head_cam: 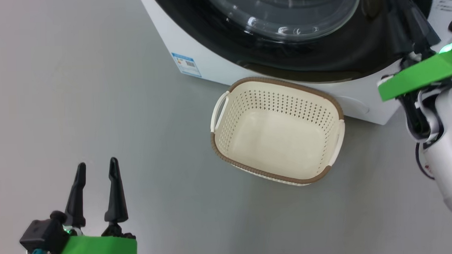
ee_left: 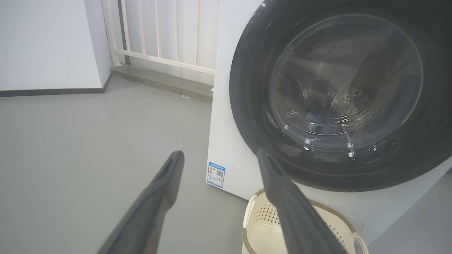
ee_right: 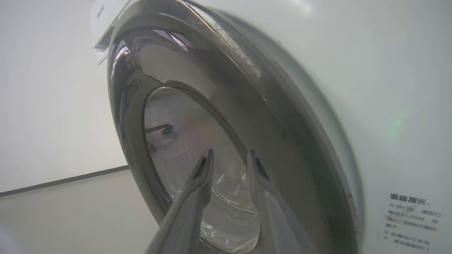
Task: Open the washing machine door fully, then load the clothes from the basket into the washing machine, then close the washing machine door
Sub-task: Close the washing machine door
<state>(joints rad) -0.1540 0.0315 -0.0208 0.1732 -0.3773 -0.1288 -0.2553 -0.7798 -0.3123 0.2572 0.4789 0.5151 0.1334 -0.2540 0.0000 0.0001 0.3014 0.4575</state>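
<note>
Door [ee_left: 254,106] sits shut, flush on the washer [ee_left: 226,141] front: glossy black ring, bulged glass centre. Steel drum [ee_left: 353,100] visible through the glass. Dim bluish patch [ee_left: 317,121] low in the drum; cannot tell what it is.

Basket [head_cam: 277,102] stands upright on the floor [head_cam: 97,109] right at the washer's base, under the door's lower edge, roughly parallel to the washer front. Its rim overlaps the base in the head view; touching or just shy, cannot tell. Bare cream bottom shows.

Right gripper [ee_right: 231,157]: up at the washer front, at the door's edge on the side away from the blue sticker [head_cam: 186,64], near the printed label [ee_right: 413,222]. Jaws slightly parted, glass showing through the gap, pinching nothing. Tips are close to the door; contact cannot be told, since the wrist view is blurred.

Left gripper [head_cam: 97,164]: well apart from the washer, out over the floor off its sticker corner. Jaws spread wide, nothing between them. In the wrist view they point toward that corner.

White railing [ee_left: 166,35] stands beyond the washer's sticker side.
</note>
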